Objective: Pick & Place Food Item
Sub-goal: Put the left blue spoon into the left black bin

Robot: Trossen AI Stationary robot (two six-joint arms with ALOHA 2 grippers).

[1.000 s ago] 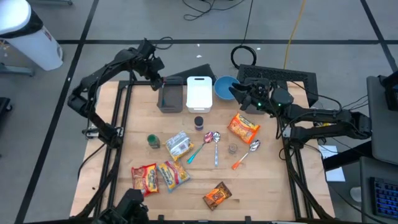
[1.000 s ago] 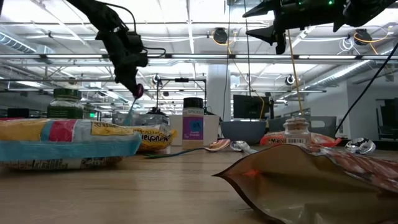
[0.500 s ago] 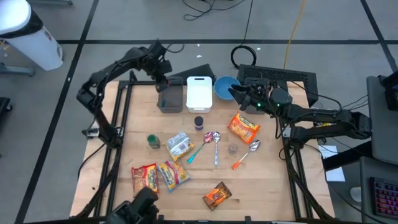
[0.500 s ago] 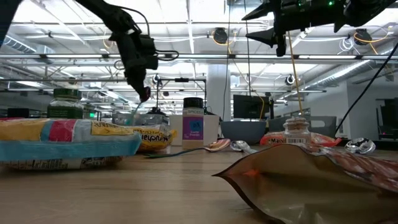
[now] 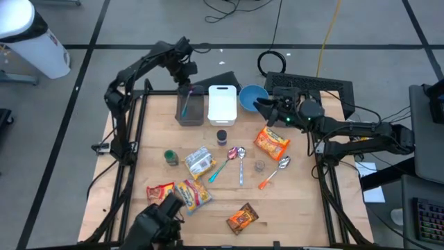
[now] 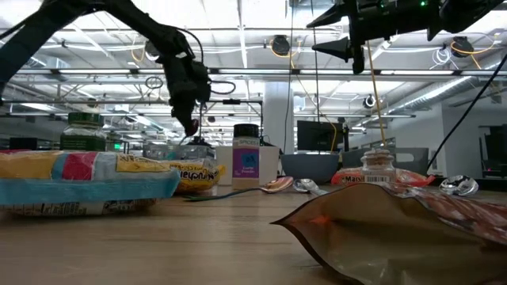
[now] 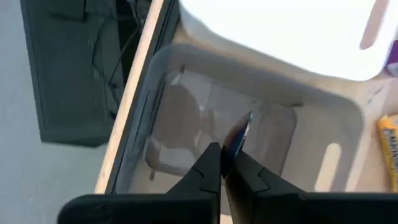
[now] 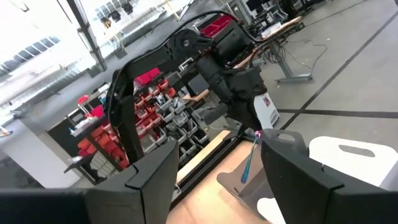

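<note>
Spoon (image 5: 185, 104) hangs from left end effector (image 5: 187, 88), over bin (image 5: 191, 110).

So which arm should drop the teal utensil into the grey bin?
Left: the left gripper is shut on the teal utensil, directly above the grey bin. The right gripper hovers open by the blue bowl.
</note>
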